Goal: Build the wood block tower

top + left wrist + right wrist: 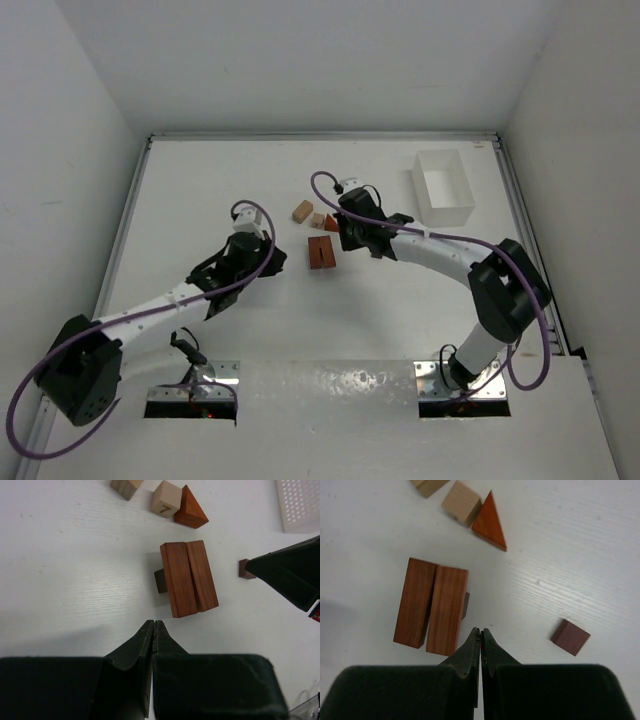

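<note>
**A:** What's the left claw doing?

**B:** Its fingers are pressed together, gripping nothing. Just ahead of its tips lie two reddish-brown bars, side by side and touching. A dark block shows at their left edge, partly hidden.

**A:** And the right claw?

**B:** Closed too, and empty, with its tips just beside the bars' near corner. A small dark cube lies to its right on the counter. Beyond the bars, a pale cube and a red wedge sit just beside each other.
</note>
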{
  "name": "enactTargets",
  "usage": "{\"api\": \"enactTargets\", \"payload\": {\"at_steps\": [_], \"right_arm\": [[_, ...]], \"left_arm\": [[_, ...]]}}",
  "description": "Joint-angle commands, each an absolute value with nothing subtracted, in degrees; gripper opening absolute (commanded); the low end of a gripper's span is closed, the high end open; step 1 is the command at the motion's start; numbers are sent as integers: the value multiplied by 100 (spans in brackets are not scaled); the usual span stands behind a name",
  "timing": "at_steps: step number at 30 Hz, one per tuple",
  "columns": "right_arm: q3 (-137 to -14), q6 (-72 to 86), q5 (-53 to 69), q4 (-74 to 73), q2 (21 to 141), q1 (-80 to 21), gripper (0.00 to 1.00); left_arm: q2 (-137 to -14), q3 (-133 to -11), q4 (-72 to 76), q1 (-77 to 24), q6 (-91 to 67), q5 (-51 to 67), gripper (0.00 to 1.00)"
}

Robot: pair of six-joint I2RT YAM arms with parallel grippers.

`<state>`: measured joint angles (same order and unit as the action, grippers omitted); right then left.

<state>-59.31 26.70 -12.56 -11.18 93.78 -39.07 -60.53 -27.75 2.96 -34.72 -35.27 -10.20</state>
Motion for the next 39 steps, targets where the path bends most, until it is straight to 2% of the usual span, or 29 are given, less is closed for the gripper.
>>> {"api": "enactTargets", "payload": {"at_steps": [1,8,17,39], "right_arm": [[-5985,2364,-528,-730,9615,-3806,0],[-5985,2311,-343,-536,9957,-3771,0],[-6029,2347,-316,-475,10187,-3727,0],[-5941,2408,-18,-325,10318,-3683,0]], "left_arm": [[-6582,-3058,1256,-3665,-3604,-1292,0],[-7715,-3366,1704,-3832,-3472,-1257,0],[-8533,-3744,1837,-3841,-3357,-1257,0],[-9044,-3902,1872,-3841,-3322,-1116,0]]}}
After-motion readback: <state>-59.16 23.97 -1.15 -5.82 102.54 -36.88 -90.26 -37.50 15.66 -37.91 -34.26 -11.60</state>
